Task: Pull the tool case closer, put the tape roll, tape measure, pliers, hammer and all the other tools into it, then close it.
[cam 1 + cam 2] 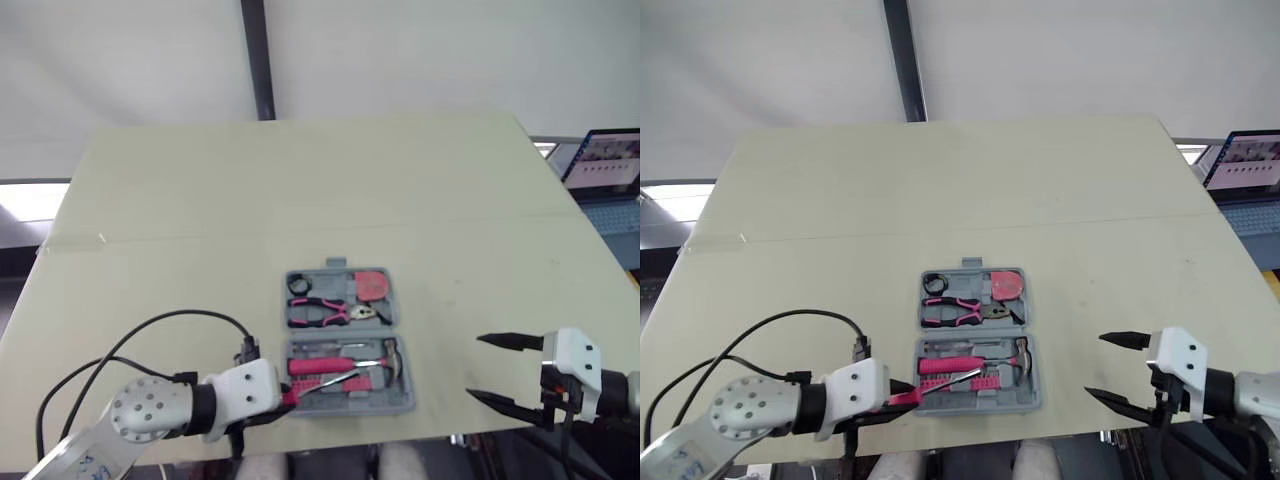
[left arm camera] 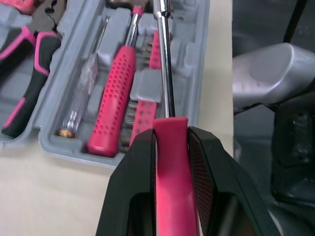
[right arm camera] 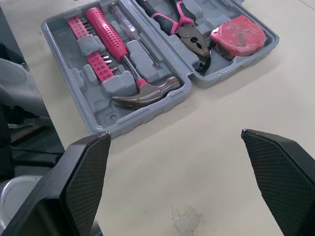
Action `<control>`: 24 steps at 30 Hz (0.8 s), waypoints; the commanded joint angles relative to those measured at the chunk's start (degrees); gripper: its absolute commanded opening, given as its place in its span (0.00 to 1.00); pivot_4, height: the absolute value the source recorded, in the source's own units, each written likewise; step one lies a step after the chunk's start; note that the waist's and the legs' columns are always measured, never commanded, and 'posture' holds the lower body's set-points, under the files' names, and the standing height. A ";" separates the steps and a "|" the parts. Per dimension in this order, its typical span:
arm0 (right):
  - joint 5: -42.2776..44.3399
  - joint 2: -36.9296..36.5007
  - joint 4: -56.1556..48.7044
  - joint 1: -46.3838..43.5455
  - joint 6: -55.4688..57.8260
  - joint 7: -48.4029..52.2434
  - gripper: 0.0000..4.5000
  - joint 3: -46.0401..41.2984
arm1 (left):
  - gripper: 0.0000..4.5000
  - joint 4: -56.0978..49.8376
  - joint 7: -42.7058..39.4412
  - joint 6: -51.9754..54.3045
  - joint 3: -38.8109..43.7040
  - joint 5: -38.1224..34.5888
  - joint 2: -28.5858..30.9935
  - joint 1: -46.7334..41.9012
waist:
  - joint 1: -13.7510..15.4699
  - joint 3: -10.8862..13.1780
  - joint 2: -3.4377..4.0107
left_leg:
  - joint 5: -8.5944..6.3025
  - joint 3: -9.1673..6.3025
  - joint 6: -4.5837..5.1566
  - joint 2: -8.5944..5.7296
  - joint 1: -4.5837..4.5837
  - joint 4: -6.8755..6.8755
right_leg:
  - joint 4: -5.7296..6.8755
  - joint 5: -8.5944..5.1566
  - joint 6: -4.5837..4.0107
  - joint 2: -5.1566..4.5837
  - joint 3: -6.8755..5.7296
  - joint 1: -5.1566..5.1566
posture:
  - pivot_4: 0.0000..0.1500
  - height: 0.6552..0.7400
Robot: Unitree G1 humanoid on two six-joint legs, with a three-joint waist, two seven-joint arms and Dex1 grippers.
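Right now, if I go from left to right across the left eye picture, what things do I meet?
left gripper, pinching the screwdriver → tool case, lying open → right gripper, open → laptop

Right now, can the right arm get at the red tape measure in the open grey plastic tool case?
Probably yes. The right arm holds its jaws open beside the grey plastic tool case, bare beige table between. The red tape measure lies uncovered in the far half, on that arm's side.
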 commanded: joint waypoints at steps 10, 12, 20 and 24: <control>1.66 -2.93 -3.17 4.51 -0.02 5.41 1.00 -4.35 | 0.11 3.64 -4.67 0.21 -14.94 10.87 0.85 -10.45 | 0.25 0.00 -0.01 | 0.00 0.02 0.00 -0.01 -0.02 0.03 | -0.02 0.01 0.01 0.00 0.00 0.00 | 1.00 1.00; 1.13 -3.14 -2.95 4.84 -0.61 6.16 1.00 -4.37 | 0.11 4.12 -4.87 1.45 -16.62 11.77 -0.63 -12.53 | 0.22 0.01 -0.01 | 0.00 0.01 0.00 -0.01 -0.04 0.05 | -0.01 0.01 0.02 0.00 0.00 0.00 | 1.00 1.00; -0.24 -3.01 -2.04 3.99 -1.69 6.57 1.00 -3.27 | 0.11 5.29 -6.83 4.96 -23.18 15.79 -3.87 -19.17 | 0.28 0.01 -0.01 | 0.00 0.01 0.01 -0.01 -0.05 0.11 | 0.02 0.02 0.04 0.00 0.00 0.00 | 1.00 1.00; -0.87 -3.15 -1.65 3.74 -2.15 6.87 1.00 -3.12 | 0.11 3.51 -11.13 11.21 -24.62 15.21 -4.85 -27.59 | 0.75 0.01 -0.02 | 0.01 0.00 0.01 -0.01 -0.07 0.16 | 0.06 0.02 0.04 0.00 -0.01 0.00 | 1.00 1.00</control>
